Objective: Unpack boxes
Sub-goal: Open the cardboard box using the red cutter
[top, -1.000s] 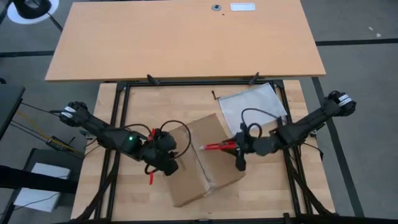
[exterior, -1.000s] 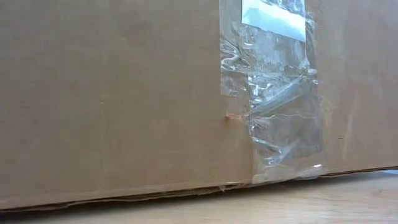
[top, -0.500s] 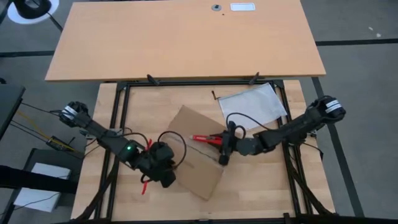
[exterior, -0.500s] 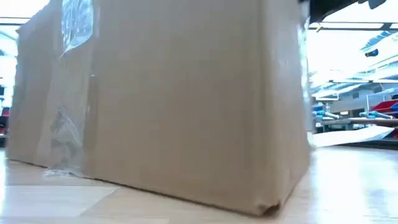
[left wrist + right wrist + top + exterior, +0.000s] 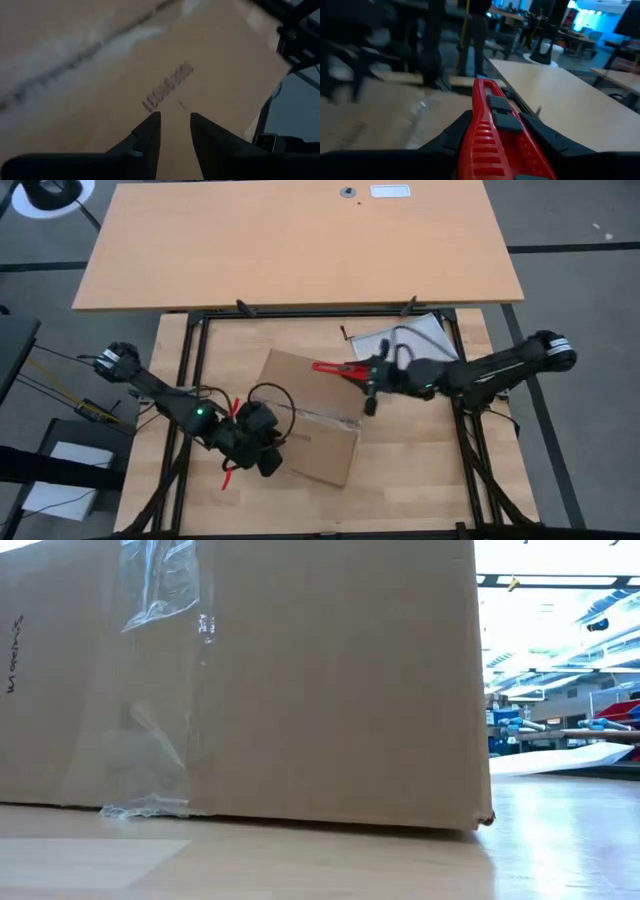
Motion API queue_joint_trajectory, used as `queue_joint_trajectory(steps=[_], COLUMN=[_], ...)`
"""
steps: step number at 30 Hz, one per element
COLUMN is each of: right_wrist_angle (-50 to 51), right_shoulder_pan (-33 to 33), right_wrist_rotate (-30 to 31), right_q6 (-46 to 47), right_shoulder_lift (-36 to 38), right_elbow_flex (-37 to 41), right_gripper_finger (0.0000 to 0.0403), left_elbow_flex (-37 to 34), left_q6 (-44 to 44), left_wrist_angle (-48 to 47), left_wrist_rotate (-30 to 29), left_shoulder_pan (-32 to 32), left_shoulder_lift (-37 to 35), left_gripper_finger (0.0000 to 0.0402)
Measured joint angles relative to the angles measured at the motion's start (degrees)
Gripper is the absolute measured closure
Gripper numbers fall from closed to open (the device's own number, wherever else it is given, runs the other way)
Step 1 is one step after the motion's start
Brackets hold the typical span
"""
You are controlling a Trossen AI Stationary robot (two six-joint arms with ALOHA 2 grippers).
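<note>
High view: a brown cardboard carton (image 5: 305, 415) is lying flat-topped on the wooden slat table (image 5: 420, 480), w/ a taped seam running across its top. The left gripper (image 5: 262, 452) is sitting at the carton's near-left edge; can't tell here what it's gripping. The right gripper (image 5: 368, 374) is clamping a red-handled box cutter (image 5: 335, 367), which is reaching over the carton's far corner. A whitish flat sheet (image 5: 410, 345) is lying behind the right arm.

Low view: the carton's matte side is filling most of the pic, w/ crinkled clear tape (image 5: 160, 590) glinting on it.

Left wrist view: dark fingers (image 5: 150, 135) are standing slightly apart, empty, over printed cardboard.

Right wrist view: fingers are pinching the ribbed red cutter handle.
</note>
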State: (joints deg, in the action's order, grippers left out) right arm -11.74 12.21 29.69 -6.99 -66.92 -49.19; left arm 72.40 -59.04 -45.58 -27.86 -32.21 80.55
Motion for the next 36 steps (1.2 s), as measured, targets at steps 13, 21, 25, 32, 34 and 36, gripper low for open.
queue_joint_trajectory(steps=[13,21,25,32,34,36], right_wrist_angle=[43.05,46.97,52.56,52.71,51.75,48.21], right_shoulder_pan=[7.89,18.89,24.16,30.32,31.14,31.83], right_wrist_rotate=[-3.04,-8.6,-4.48,11.17,12.51,13.87], right_q6=[30.68,35.96,36.36,35.23,35.73,35.76], right_shoulder_lift=[22.65,21.24,20.51,21.36,21.47,21.43], right_elbow_flex=[-0.53,-0.53,-0.51,3.23,5.01,7.0], right_gripper_finger=[0.0267,0.0267,0.0267,0.0267,0.0267,0.0267], left_elbow_flex=[4.07,4.06,4.22,10.65,13.47,16.32], left_q6=[21.52,24.54,24.57,24.57,24.57,24.57], left_wrist_angle=[13.3,17.23,20.54,16.84,13.35,9.62], left_wrist_rotate=[-1.54,1.84,3.02,6.75,7.04,7.18], left_shoulder_pan=[4.14,4.83,4.81,4.6,4.29,4.03], left_shoulder_lift=[1.97,6.06,8.42,13.72,15.33,16.95], left_gripper_finger=[0.0285,0.0285,0.0285,0.0285,0.0285,0.0285])
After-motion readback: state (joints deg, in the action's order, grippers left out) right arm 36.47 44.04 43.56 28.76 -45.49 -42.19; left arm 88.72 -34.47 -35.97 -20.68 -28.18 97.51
